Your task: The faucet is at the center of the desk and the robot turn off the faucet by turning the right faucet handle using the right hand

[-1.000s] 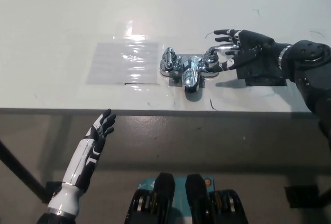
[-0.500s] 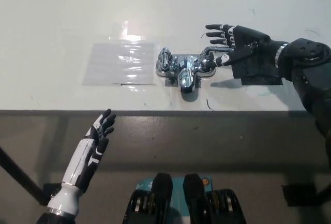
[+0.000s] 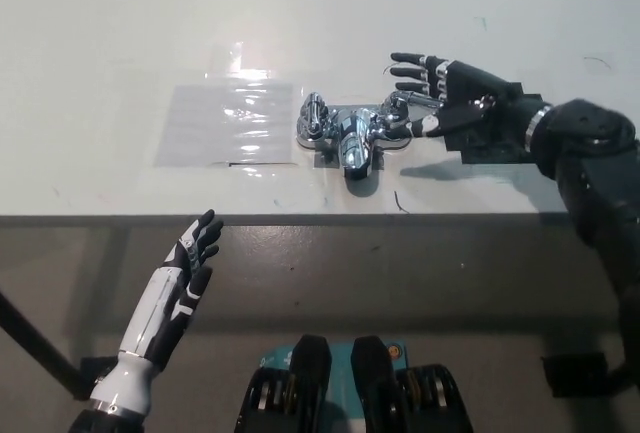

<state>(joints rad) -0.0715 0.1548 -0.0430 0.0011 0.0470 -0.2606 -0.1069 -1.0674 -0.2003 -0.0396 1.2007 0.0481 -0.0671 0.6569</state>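
We see a big white surface (image 3: 120, 33). A shiny faucet (image 3: 352, 133) sits on it near the front edge. Just to its left lies a flat clear sheet (image 3: 225, 123), not quite touching the faucet's base.

Beside the matt black right hand (image 3: 455, 103) the faucet (image 3: 355, 133) is mirror-bright chromed metal, the desk (image 3: 120, 33) smooth matt white, with a glossy clear plastic sheet (image 3: 228, 123) farther off.

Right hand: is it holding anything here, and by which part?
The right hand has its fingers spread around the lever of the right faucet handle, touching it but not visibly closed. The left hand rests below the desk edge, holding nothing.
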